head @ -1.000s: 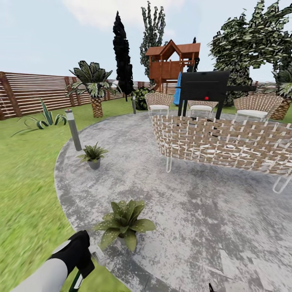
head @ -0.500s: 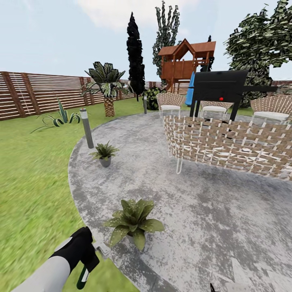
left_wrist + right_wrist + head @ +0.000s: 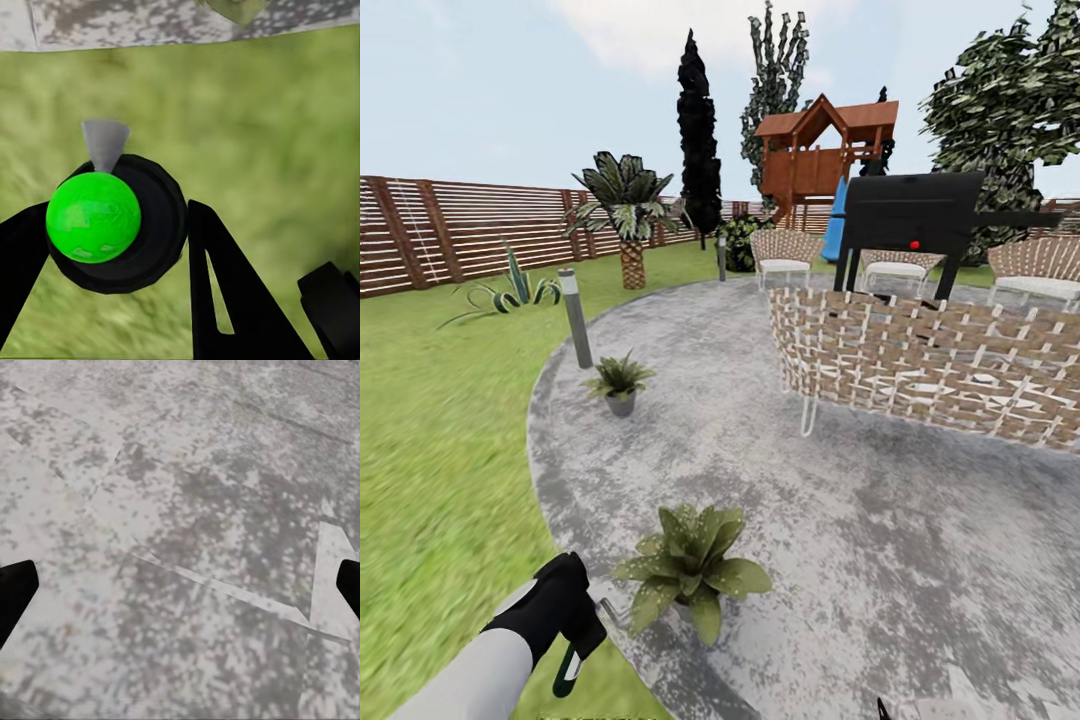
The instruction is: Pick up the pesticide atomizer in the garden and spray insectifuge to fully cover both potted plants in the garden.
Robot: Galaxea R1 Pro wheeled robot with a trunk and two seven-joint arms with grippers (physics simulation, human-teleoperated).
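Observation:
My left gripper (image 3: 565,612) sits at the lower left of the head view, shut on the pesticide atomizer (image 3: 569,672), whose dark green bottle hangs below the black fingers over the lawn edge. In the left wrist view the atomizer (image 3: 94,217) shows a bright green top in a black ring, held between the left gripper's (image 3: 112,262) fingers, its grey nozzle toward the patio. One potted plant (image 3: 695,565) stands just right of that gripper on the patio rim. The other potted plant (image 3: 619,377) stands farther back beside a lamp. My right gripper (image 3: 180,589) is open over bare stone.
A grey bollard lamp (image 3: 576,318) stands behind the far plant. A long wicker sofa (image 3: 920,365), a black grill (image 3: 920,215) and wicker chairs (image 3: 785,255) occupy the patio's (image 3: 840,540) far right. Lawn (image 3: 430,450), a spiky plant (image 3: 510,290), a palm (image 3: 625,215) and the slat fence (image 3: 450,230) lie left.
The whole head picture has shifted right, so the camera turned left. My left gripper keeps its hold on the atomizer at about the same spot beside the near plant.

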